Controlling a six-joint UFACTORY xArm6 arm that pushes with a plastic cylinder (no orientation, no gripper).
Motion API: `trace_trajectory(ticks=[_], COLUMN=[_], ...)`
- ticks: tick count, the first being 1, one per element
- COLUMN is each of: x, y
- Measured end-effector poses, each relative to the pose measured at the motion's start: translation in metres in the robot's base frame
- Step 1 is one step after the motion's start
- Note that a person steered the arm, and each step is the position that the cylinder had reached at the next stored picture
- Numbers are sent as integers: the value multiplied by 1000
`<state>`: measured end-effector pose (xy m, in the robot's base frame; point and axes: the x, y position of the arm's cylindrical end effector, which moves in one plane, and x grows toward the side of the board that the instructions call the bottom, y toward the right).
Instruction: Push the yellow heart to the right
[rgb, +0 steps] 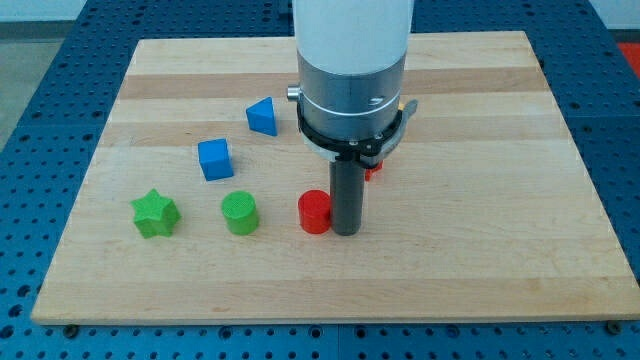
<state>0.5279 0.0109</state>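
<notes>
No readable writing, brand or label anywhere: plain wooden counter (500, 150) on a blue perforated base (612, 60). Left to right: green star (155, 213) near the counter's left edge toward the view's bottom. Blue cube (214, 159) up and to the right of it, well apart. Green cylinder (240, 213) in line with the star, below the cube. Blue triangular block (262, 116) higher still, toward the view's top, near the arm housing (352, 60). Red cylinder (314, 212) right of the green cylinder, in the same row. My tip (344, 232) down on the counter directly right of the red cylinder, just beside it; touching or a hair apart, cannot tell from this angle. No fingers to spread or press together here, only a straight dark rod; nothing held or pinched. Small red block (372, 172) peeking out behind the rod on its right side, mostly hidden, shape unclear. White and grey arm housing above the rod, covering the middle of the counter toward the view's top. Yellow heart: cannot be made out in this view; cannot tell whether it sits behind the housing. Right third of the counter bare wood.
</notes>
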Motion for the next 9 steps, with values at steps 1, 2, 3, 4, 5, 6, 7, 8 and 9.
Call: trace_trajectory(ticks=[1, 2, 3, 4, 5, 6, 7, 8, 9], x=[0, 0, 0, 0, -2, -5, -14, -46, -47], y=[6, 64, 85, 85, 99, 130, 130, 131, 131])
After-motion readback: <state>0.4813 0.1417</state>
